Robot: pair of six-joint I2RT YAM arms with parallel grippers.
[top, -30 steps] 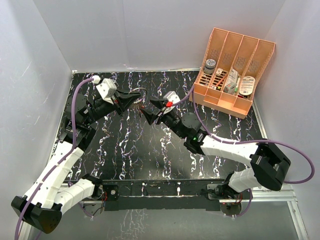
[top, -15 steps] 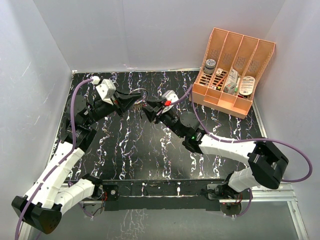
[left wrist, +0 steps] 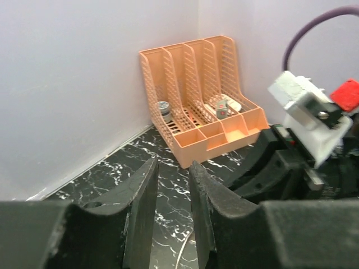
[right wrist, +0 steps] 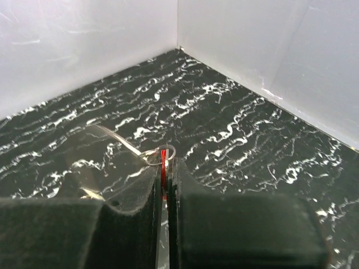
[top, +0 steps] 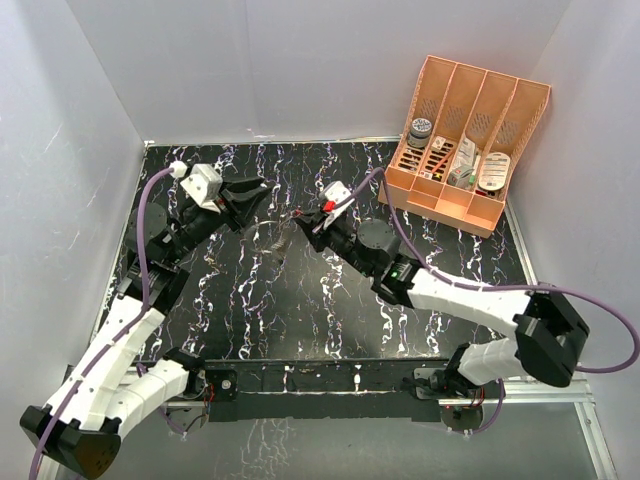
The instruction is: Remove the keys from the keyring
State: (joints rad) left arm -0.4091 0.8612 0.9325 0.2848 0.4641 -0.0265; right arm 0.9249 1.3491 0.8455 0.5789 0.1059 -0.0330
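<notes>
Robot lab test cell, not a home or a shop. Two robot arms (top: 110, 350) sit side by side on an aluminium frame (top: 596, 438) at the table's near edge, with purple cables (top: 143, 240) looping off them. Plain white panels (top: 300, 60) box in a black marble-print tabletop (top: 250, 300). The only furnishing is an orange desk organizer (top: 465, 140) in the far right corner.

The bench (top: 250, 300) is a black slab veined with white, walled in on three sides. An orange slotted organiser (top: 462, 150) stands on its far right corner. Near the middle are dull grey-brown keys (top: 283, 240); the right gripper holds them above the surface.
</notes>
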